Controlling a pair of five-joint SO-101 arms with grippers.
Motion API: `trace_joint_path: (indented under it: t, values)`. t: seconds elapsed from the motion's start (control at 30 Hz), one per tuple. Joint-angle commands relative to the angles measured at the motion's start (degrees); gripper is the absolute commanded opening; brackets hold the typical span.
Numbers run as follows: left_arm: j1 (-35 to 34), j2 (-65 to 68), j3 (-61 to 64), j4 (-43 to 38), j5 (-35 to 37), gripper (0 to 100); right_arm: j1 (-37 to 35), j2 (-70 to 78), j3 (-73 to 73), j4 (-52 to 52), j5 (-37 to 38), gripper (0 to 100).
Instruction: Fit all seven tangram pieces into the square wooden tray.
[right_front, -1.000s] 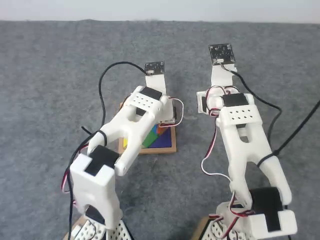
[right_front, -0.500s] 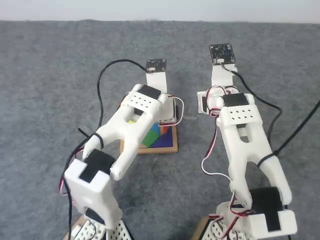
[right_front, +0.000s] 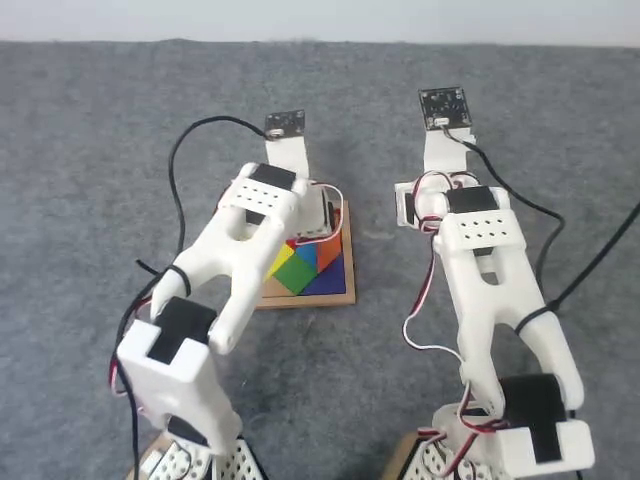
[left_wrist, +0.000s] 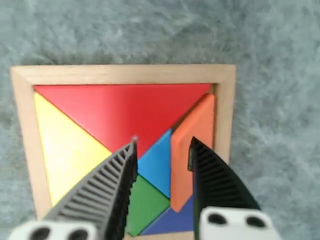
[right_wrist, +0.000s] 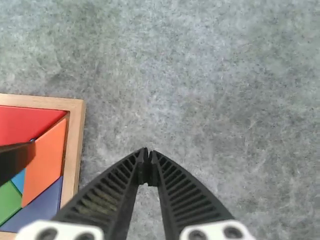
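The square wooden tray (left_wrist: 125, 73) holds several tangram pieces lying flat: a large red triangle (left_wrist: 125, 107), a yellow triangle (left_wrist: 65, 150), an orange piece (left_wrist: 195, 120), a light blue triangle (left_wrist: 157, 167), a green piece (left_wrist: 147, 205) and a dark blue piece (left_wrist: 175, 222). My left gripper (left_wrist: 163, 145) hangs open above the tray's middle with nothing between its fingers, which hide part of the pieces. My right gripper (right_wrist: 146, 152) is shut over bare carpet, beside the tray's edge (right_wrist: 76, 145). In the high view the left arm (right_front: 250, 230) covers part of the tray (right_front: 349, 260).
Grey carpet (right_front: 100, 150) covers the whole table around the tray. The right arm (right_front: 480, 240) stands to the right of the tray, with cables looping beside both arms. A dark fingertip (right_wrist: 15, 155) of the left gripper shows over the tray in the right wrist view.
The left arm has swung to the left and drawn back, uncovering more of the coloured pieces in the tray. The right arm has not moved.
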Motion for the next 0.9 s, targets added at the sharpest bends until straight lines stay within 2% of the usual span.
trace_joint_path:
  t: [0.0, 0.23, 0.33, 0.47, 0.63, 0.87]
  values:
    - [-1.5, -4.0, -0.5, 0.5, -0.9, 17, -0.7, -3.5, -0.6, -1.0, 1.0, 0.9]
    - [-4.5, -4.1, -0.8, 1.1, -1.0, 17, -0.7, -3.5, -0.6, -1.0, 1.3, 0.9]
    - [-7.6, -5.9, -0.7, 1.2, -1.1, 17, -2.9, -3.3, -0.6, -1.0, 4.9, 0.9]
    - [-14.2, -12.7, 1.6, 0.8, -4.2, 14, -10.2, 1.7, -0.6, -0.7, 13.1, 0.9]
    - [-20.5, -22.9, 11.0, -7.1, -6.9, 8, -17.5, 7.8, -1.4, -0.8, 18.5, 0.9]
    - [-21.7, -33.2, 23.7, -21.5, -7.6, 8, -21.7, 9.5, -1.1, -1.5, 20.9, 0.9]
